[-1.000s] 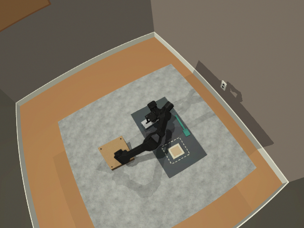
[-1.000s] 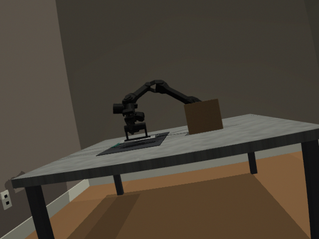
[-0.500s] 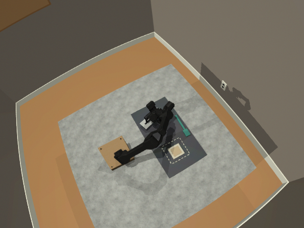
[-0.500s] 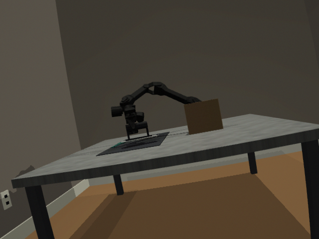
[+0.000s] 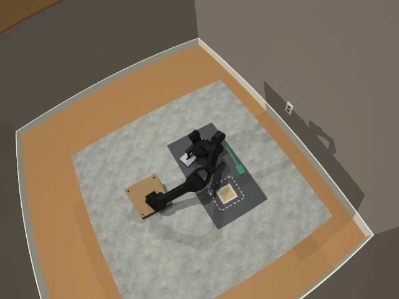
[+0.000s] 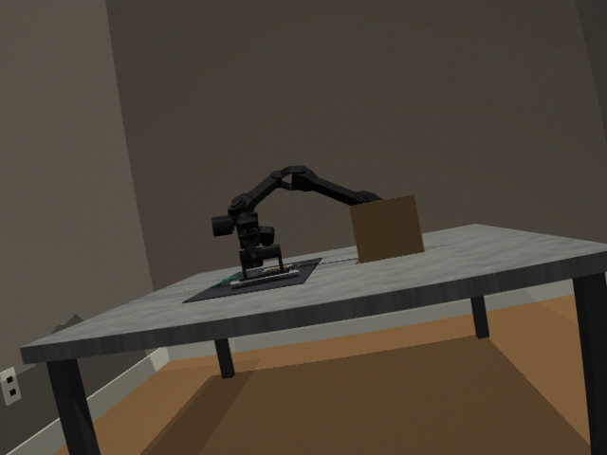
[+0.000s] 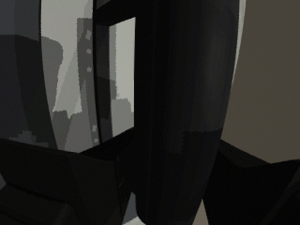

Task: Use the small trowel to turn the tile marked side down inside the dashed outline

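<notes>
The tile (image 5: 226, 194) lies flat on the dark mat (image 5: 249, 200), inside the dashed outline (image 5: 234, 184) and roughly centred in it. Its upper face is tan with a paler border; whether that is the marked side cannot be told from the top view. Nothing touches it

The trowel (image 5: 187, 159) is well apart from the tile, near the far end of the mat. Its pale grey blade shows just under the end effector (image 5: 191, 154), which is clamped on the tool's dark handle. In the wrist view that handle (image 7: 182, 100) fills the middle as a thick dark cylinder, with the pale surface behind it. In the exterior view the end effector (image 6: 261, 264) points straight down, its fingers (image 6: 243, 268) reaching close to the mat; whether the blade touches the mat cannot be told

A teal tool (image 5: 234, 159) lies on the mat beside the arm, between the trowel and the mat's edge, apart from both tile and end effector

The black arm (image 5: 183, 188) rises from a brown block (image 5: 138, 189) on the grey table (image 5: 128, 244), bends at the elbow and reaches down over the mat. Around the table is an orange-brown floor (image 5: 51, 180), and a wall socket (image 5: 288, 108) sits on the wall
</notes>
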Controlling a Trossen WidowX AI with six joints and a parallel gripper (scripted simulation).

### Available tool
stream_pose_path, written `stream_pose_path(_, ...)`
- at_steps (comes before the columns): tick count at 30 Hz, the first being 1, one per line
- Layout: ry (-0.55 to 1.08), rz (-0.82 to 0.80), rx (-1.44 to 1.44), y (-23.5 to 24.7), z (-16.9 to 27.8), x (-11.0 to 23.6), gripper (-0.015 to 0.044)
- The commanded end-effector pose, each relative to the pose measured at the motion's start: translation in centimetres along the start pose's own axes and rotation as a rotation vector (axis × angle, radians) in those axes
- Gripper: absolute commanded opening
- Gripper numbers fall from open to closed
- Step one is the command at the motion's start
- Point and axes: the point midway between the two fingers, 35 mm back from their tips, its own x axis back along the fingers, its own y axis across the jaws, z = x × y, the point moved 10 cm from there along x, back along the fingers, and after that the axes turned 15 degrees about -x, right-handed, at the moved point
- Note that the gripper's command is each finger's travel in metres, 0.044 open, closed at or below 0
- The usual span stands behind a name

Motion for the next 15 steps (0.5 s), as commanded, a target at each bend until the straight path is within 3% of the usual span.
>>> stream_pose_path(1, -0.003, 0.007, 0.009, 0.28, 0.05, -0.48, 0.0000)
stream_pose_path(8, -0.003, 0.006, 0.009, 0.93, 0.20, -1.05, 0.0000)
stream_pose_path(15, -0.003, 0.006, 0.009, 0.93, 0.20, -1.05, 0.0184)
